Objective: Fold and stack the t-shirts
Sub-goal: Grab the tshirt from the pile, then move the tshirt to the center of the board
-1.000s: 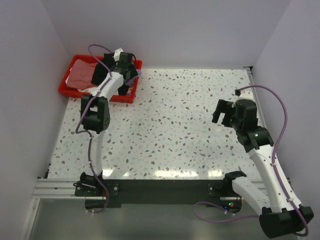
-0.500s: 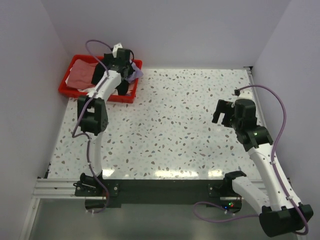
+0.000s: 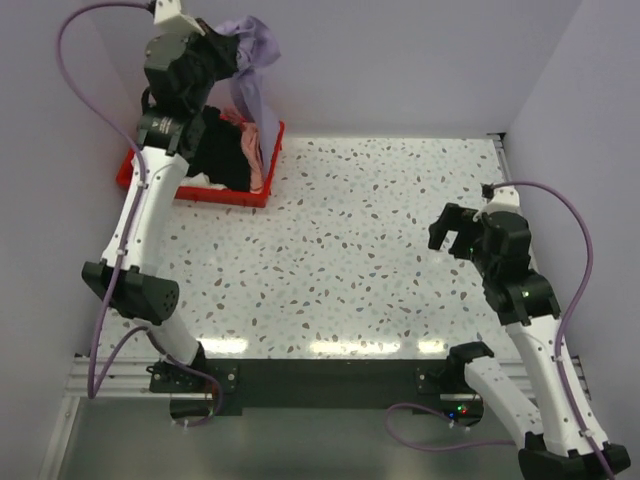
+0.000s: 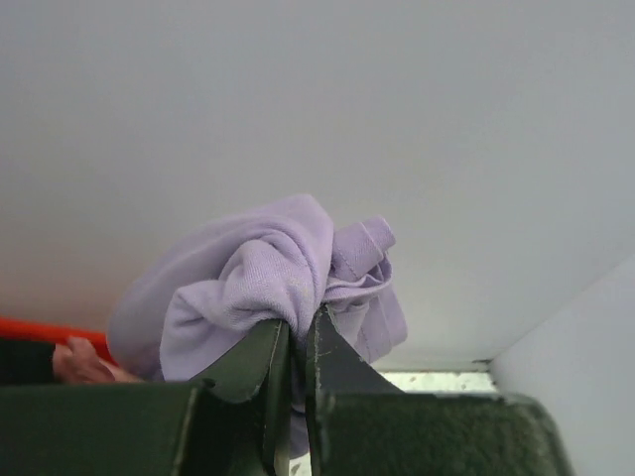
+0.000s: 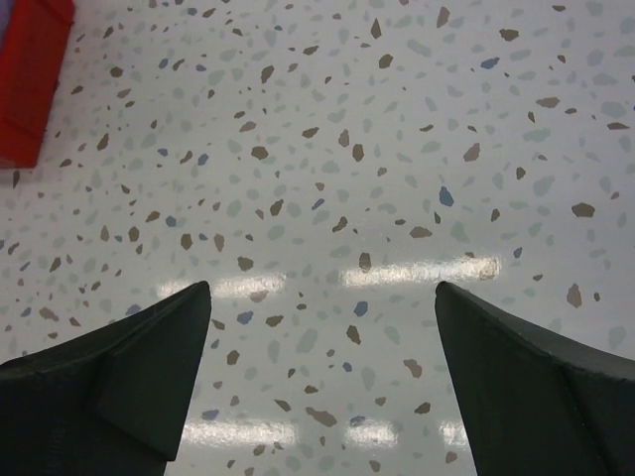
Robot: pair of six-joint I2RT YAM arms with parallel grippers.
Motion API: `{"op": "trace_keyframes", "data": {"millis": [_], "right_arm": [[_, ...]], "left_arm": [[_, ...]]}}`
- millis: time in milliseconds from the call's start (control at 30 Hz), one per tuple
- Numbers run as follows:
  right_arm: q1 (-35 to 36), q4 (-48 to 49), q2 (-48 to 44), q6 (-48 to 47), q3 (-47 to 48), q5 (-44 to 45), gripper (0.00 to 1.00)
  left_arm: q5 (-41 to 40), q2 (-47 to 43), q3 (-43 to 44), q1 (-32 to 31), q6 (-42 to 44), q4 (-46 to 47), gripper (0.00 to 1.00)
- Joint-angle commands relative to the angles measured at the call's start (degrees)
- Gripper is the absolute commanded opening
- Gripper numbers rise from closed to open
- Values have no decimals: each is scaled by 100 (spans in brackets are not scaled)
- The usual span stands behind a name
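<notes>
A lilac t-shirt [image 3: 252, 80] hangs bunched from my left gripper [image 3: 228, 50], which is shut on it high above the red bin [image 3: 215, 194] at the far left. In the left wrist view the lilac t-shirt [image 4: 268, 278] bulges out past the closed fingertips of the left gripper [image 4: 298, 322]. A black t-shirt [image 3: 218, 150] and a pink one [image 3: 255, 160] lie in the bin. My right gripper [image 3: 450, 228] hovers open over the right side of the speckled table [image 3: 360, 250]; the right gripper [image 5: 322, 297] has nothing between its fingers.
White walls enclose the table at the back and on both sides. The bin's red corner [image 5: 30, 69] shows at the upper left of the right wrist view. Both arm bases sit on the black rail [image 3: 320, 380] at the near edge.
My left gripper closed on the lilac t-shirt in the bin and lifted it high up toward the back wall. My right arm shifted slightly right.
</notes>
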Motion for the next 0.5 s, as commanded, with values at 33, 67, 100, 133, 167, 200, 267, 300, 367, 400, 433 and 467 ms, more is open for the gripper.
{"op": "trace_keyframes", "data": {"millis": [33, 67, 100, 133, 167, 200, 267, 300, 367, 400, 433, 467], "right_arm": [[-19, 331, -387, 116, -173, -190, 99], [-19, 392, -500, 124, -217, -199, 99], [-19, 428, -562, 142, -243, -199, 99], [-11, 524, -624, 151, -261, -216, 99], [-19, 586, -720, 168, -304, -216, 99], [-11, 630, -765, 195, -305, -225, 99], [-19, 753, -826, 204, -305, -208, 99], [-19, 779, -879, 238, -296, -173, 99], [-19, 806, -914, 283, -279, -59, 99], [-19, 815, -932, 309, -287, -32, 99], [-19, 832, -941, 344, -296, 12, 99], [-11, 824, -950, 370, -322, 125, 99]], "left_arm": [[913, -509, 780, -10, 259, 1117, 0], [1097, -517, 999, -10, 146, 1108, 0], [1586, -544, 1053, -10, 58, 1143, 0], [1904, -561, 1071, -19, -39, 1213, 0], [2177, -622, 1063, -28, -292, 1466, 0], [2633, -640, 1045, -115, -382, 1564, 0], [2987, -702, 1027, -308, -400, 1766, 0], [3128, -728, 1001, -579, -392, 1819, 0], [3287, -781, 870, -914, -208, 1942, 0], [3357, -807, 808, -1263, -137, 1943, 0], [3410, -834, 738, -1441, -58, 1969, 0], [3463, -843, 589, -1617, 82, 1987, 0]]}}
